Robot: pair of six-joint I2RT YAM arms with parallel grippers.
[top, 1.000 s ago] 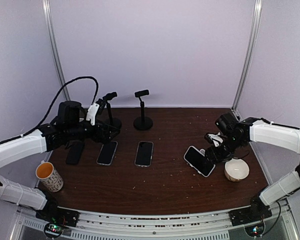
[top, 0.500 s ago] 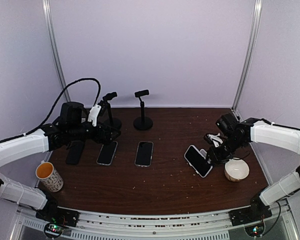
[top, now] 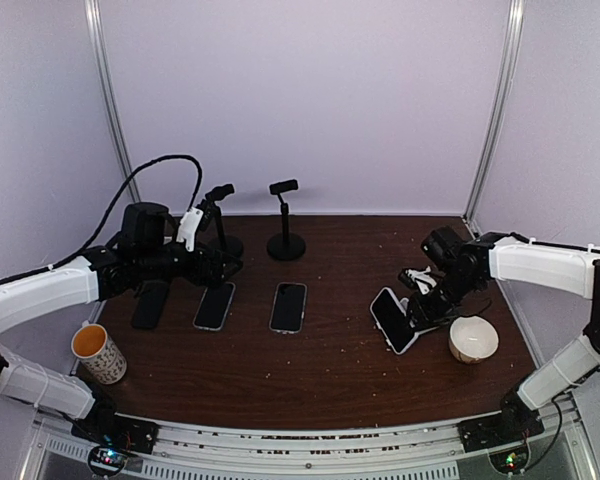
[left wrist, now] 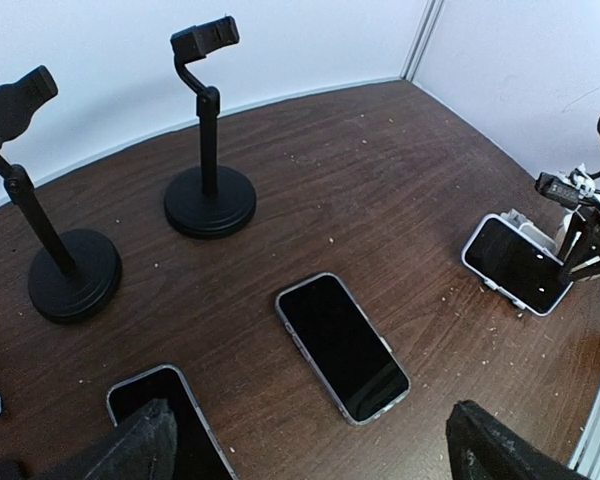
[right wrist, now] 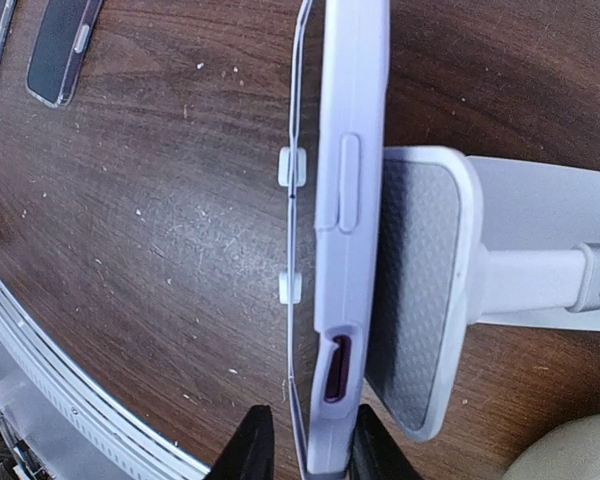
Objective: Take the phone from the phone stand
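The phone (right wrist: 350, 200), in a pale case with a dark screen, leans edge-on against the white phone stand (right wrist: 430, 300) at the right of the table. My right gripper (right wrist: 302, 450) has its two black fingers on either side of the phone's lower edge, still closing on it. From above, the phone (top: 392, 320) stands steeply tilted just left of the right gripper (top: 420, 312), with the stand (top: 417, 280) behind it. My left gripper (left wrist: 320, 445) hangs wide open and empty over the flat phones on the left, far from the phone (left wrist: 515, 265) on the stand.
Two black clamp stands (top: 220, 215) (top: 285, 215) rise at the back. Three dark phones (top: 150, 305) (top: 214, 305) (top: 288, 306) lie flat left of centre. A patterned cup (top: 98, 352) sits near the front left. A white bowl (top: 473, 340) is just right of the stand.
My right gripper's fingers have closed in on the phone's edge, and the phone now stands more upright and slightly further left. The left arm has barely shifted.
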